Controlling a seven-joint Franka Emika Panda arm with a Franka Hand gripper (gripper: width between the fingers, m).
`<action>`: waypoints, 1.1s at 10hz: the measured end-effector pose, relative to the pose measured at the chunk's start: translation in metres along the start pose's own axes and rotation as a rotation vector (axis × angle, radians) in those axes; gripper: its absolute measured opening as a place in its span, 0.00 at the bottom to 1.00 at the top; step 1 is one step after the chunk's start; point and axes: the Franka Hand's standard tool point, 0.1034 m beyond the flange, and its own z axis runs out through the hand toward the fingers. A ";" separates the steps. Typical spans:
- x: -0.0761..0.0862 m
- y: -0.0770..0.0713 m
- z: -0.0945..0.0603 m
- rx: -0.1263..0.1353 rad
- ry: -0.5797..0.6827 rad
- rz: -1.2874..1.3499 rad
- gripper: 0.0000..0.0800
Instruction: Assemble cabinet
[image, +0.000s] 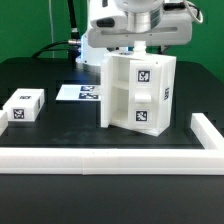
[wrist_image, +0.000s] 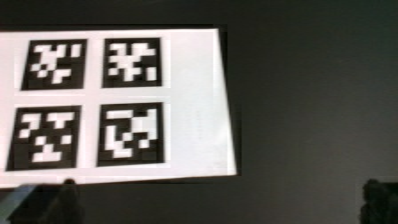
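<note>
The cabinet (image: 140, 92) is a white boxy body standing upright in the middle of the black table, with square tags on its faces. My gripper (image: 140, 43) hangs just above and behind its top, under the white arm. In the wrist view the cabinet does not show. The white marker board shows there, and my two dark fingertips (wrist_image: 68, 197), far apart at the frame's edge, with nothing between them. The gripper (wrist_image: 219, 200) is open and empty.
The marker board (wrist_image: 125, 95) lies flat on the black table and also shows in the exterior view (image: 80, 93), to the cabinet's left. A small white tagged block (image: 22, 105) sits at the far left. A long low white border rail (image: 100, 157) runs along the front and turns up the right side.
</note>
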 end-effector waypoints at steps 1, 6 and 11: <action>-0.006 0.004 0.005 -0.022 0.048 -0.010 1.00; -0.005 0.027 0.025 -0.010 0.113 -0.009 1.00; -0.001 0.033 0.029 -0.038 0.155 -0.021 1.00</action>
